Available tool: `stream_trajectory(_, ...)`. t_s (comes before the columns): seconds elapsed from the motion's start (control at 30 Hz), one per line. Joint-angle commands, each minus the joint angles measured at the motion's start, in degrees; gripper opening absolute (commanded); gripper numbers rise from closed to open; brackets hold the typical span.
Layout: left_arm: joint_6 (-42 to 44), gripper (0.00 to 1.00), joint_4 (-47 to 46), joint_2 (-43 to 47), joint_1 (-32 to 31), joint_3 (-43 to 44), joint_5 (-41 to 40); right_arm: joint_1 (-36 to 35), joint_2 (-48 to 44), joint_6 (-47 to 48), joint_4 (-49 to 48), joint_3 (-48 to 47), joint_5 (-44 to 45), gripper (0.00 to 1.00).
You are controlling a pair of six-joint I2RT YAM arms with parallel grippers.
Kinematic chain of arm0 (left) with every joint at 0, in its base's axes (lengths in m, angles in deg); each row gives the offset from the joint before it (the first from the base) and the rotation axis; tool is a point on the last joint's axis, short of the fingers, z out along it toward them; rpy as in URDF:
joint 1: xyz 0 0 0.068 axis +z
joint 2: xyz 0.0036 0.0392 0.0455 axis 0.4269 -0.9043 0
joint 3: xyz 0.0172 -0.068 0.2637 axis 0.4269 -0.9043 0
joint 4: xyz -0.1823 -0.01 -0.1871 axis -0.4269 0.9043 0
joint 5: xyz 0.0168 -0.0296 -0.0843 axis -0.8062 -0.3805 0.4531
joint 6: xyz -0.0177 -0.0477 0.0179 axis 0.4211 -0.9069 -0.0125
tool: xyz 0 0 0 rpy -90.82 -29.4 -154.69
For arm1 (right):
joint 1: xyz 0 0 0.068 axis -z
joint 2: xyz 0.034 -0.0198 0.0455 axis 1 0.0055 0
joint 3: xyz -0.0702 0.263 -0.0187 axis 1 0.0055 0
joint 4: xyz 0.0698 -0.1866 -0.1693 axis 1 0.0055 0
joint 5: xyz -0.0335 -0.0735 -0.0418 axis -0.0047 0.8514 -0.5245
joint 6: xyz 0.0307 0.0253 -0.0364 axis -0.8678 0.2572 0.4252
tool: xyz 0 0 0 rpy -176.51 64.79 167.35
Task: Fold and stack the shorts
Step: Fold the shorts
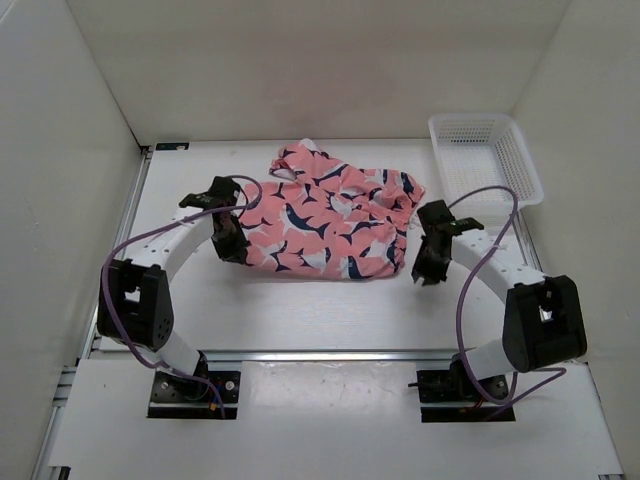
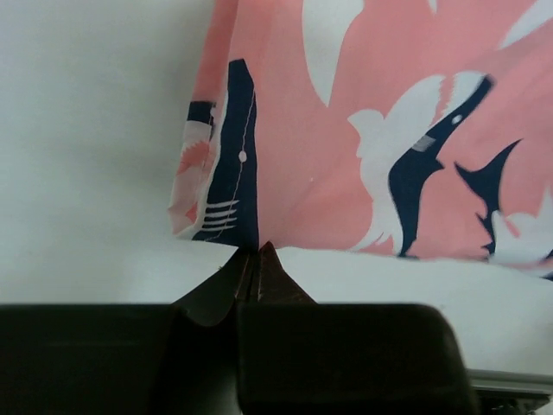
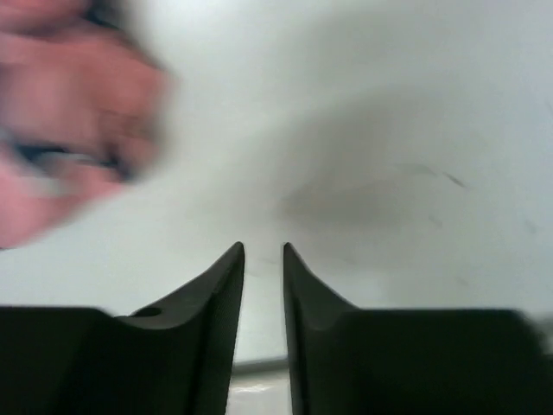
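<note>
Only the left wrist view shows the left claw (image 2: 256, 258) closely. Its two dark fingers are pressed together, and their tips meet right at the near hem of the soft salmon-pink shorts printed with navy-and-white sharks (image 2: 346, 130). I cannot tell whether any cloth is nipped between them.

The right wrist view is blurred. It shows the right claw (image 3: 263, 255) parted by only a narrow slit, holding nothing, with the bare white tabletop (image 3: 389, 173) below it. The shorts are a pink smear off to its left.

The overhead view alone gives the layout. The left claw sits at the shorts' left edge, and the right claw hangs just off their right near corner, clear of the cloth. The shorts lie spread and rumpled in the middle of the tabletop. Beyond the shorts' right side stands a white plastic mesh basket (image 1: 520, 165), not touching them.
</note>
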Motion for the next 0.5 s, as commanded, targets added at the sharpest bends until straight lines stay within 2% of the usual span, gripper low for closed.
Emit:
stream_trajectory(0.0, -1.02, 0.10, -0.37, 2.63, -1.75, -2.99, -1.14, 0.88, -4.68, -2.46, 5.70, 3.62, 3.73, 0.32)
stream_trajectory(0.07, -1.02, 0.10, -0.37, 2.63, -2.46, -2.99, -1.75, 0.88, -7.76, -3.34, 5.18, 4.16, 2.15, 0.41)
stream_trajectory(0.13, -1.02, 0.20, -0.37, 2.63, -2.46, -2.99, -2.27, 1.40, -10.30, -5.10, 3.33, 6.08, 0.04, 0.49)
stream_trajectory(0.17, -1.02, 0.26, -0.37, 2.63, -2.46, -2.99, -2.28, 1.41, -11.02, -5.10, 2.02, 7.13, -3.28, 0.49)
stream_trajectory(0.2, -1.02, 0.55, -0.37, 3.15, -2.46, -2.99, -2.28, 1.41, -11.63, -7.11, -0.60, 8.28, -4.96, 0.51)
stream_trajectory(0.27, -1.72, 0.80, -0.37, 4.82, -2.46, -2.99, -3.07, 1.93, -12.34, -8.44, -4.48, 11.62, -8.48, 0.63)
stream_trajectory(0.3, -2.41, 0.88, 0.15, 5.44, -2.46, -2.99, -3.77, 1.94, -12.34, -9.66, -8.50, 12.58, -10.06, 0.67)
stream_trajectory(0.33, -3.29, 0.96, 0.16, 5.97, -2.46, -3.51, -3.77, 1.94, -12.34, -9.67, -10.63, 14.07, -12.34, 0.75)
stream_trajectory(0.37, -3.30, 0.97, 0.16, 6.49, -2.46, -3.52, -3.77, 2.55, -12.34, -10.54, -12.48, 14.09, -13.06, 0.80)
stream_trajectory(0.47, -4.00, 0.97, -1.76, 5.37, -2.46, -6.49, -2.12, 5.09, -7.61, -10.55, -17.67, 14.79, -16.56, 0.81)
